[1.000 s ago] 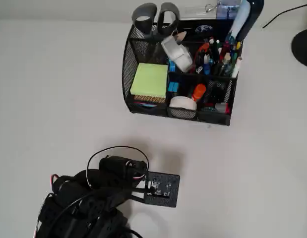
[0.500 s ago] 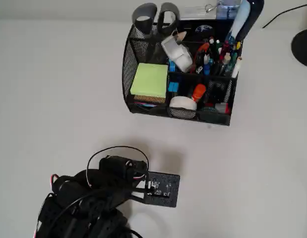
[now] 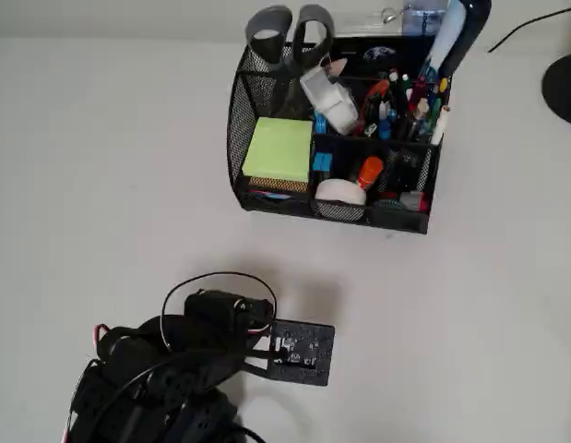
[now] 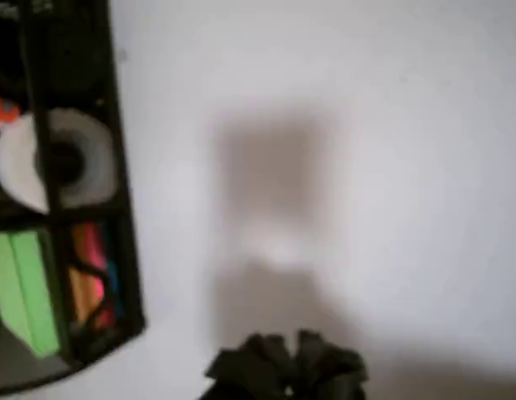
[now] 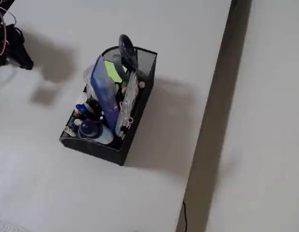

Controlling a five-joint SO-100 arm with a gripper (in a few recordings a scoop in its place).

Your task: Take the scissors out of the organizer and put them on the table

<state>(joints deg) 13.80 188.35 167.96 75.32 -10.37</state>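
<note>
The scissors (image 3: 267,24) stand upright in the back left compartment of the black mesh organizer (image 3: 241,120), their two grey loops sticking out above the rim. In the fixed view the scissors (image 5: 126,48) rise at the organizer's (image 5: 139,106) far end. My black arm (image 3: 202,341) sits low on the off-white table (image 3: 101,166), well short of the organizer. In the wrist view my gripper (image 4: 287,377) looks shut with nothing in it, and the organizer (image 4: 124,208) is at the left with the tape roll (image 4: 49,158) and green pad (image 4: 24,292). The gripper (image 5: 21,60) hangs at the top left.
A lime-green sticky pad (image 3: 279,148), a tape roll (image 3: 340,191) and several pens (image 3: 405,101) fill the organizer. A dark round base (image 3: 566,88) and a thin cable (image 3: 516,32) lie at the top right. The table edge (image 5: 221,96) runs past the organizer.
</note>
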